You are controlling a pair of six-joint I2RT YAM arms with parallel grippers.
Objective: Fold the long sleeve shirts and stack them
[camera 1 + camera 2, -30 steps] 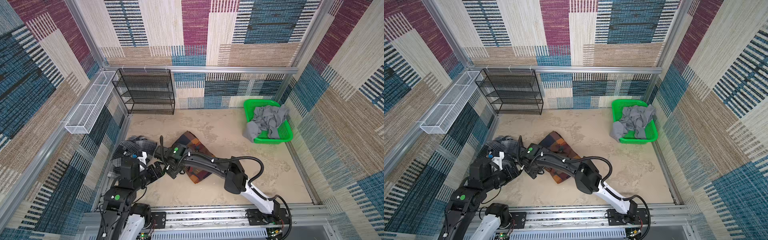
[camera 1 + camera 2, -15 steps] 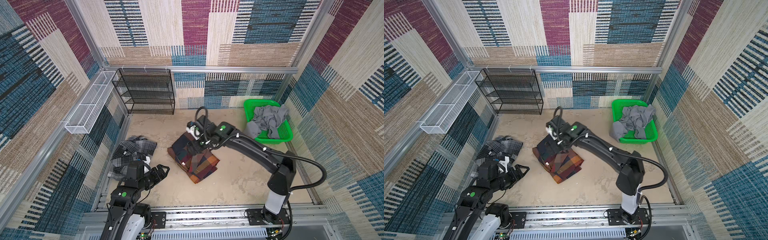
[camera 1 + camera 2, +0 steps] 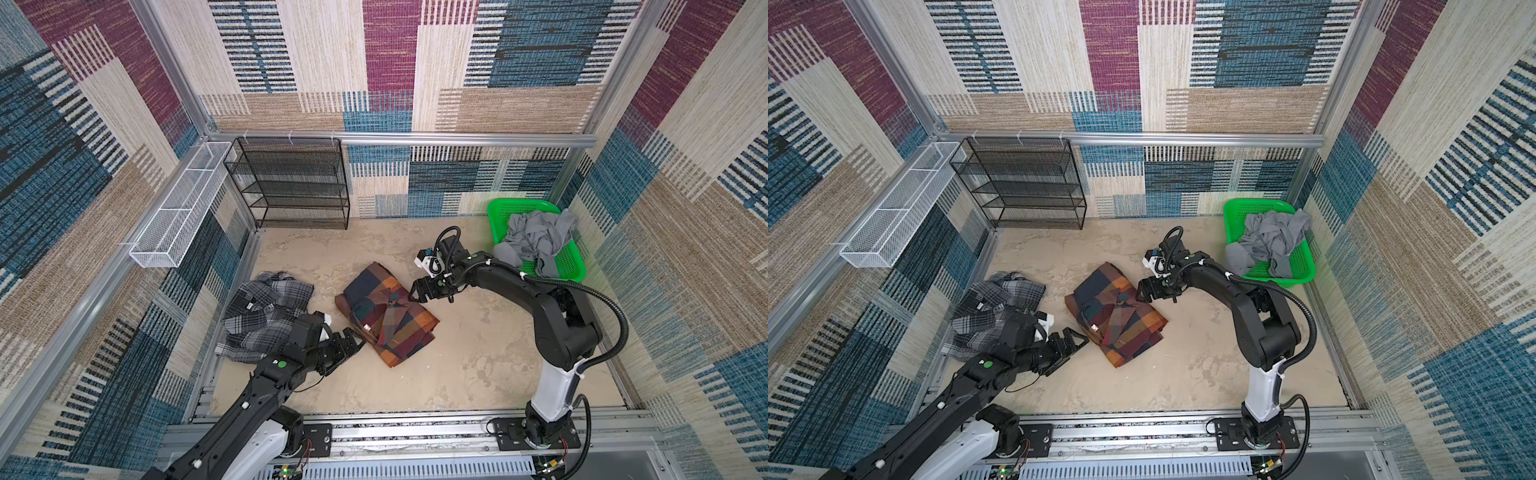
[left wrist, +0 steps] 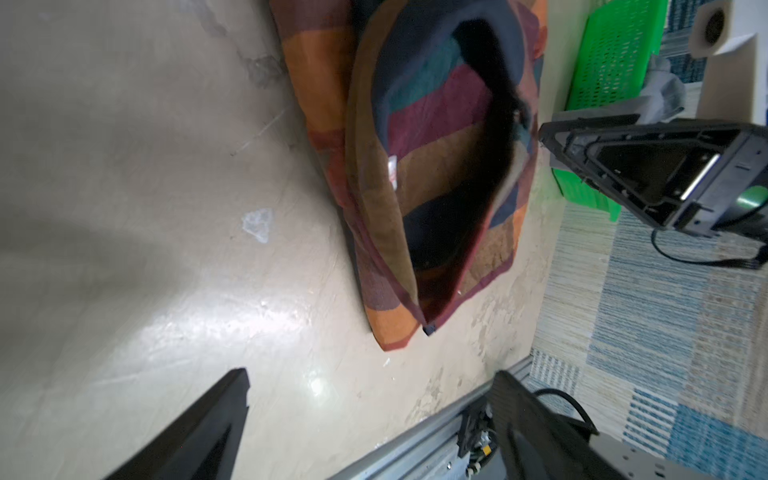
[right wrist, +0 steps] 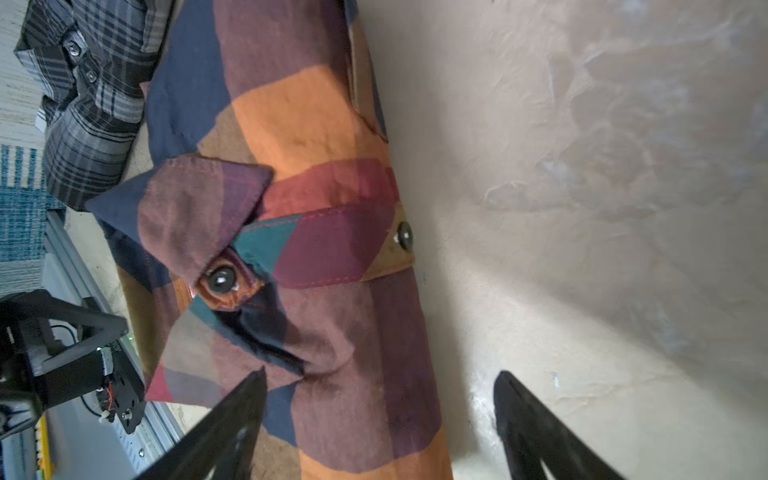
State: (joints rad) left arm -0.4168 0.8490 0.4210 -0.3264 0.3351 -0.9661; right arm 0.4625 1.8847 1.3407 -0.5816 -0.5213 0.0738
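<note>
In both top views the folded colourful shirt (image 3: 386, 311) lies mid-floor and the rumpled grey shirt (image 3: 262, 316) lies near it by the left wall. The left gripper (image 3: 353, 338) is at its near edge and the right gripper (image 3: 413, 293) at its collar end, both spread wide and empty. The left wrist view shows fingers (image 4: 208, 428) over bare floor short of the hem, and the right wrist view shows fingers (image 5: 232, 415) straddling the shirt's edge, so I judge it best to press loose layers flat before fetching the grey one.
</note>
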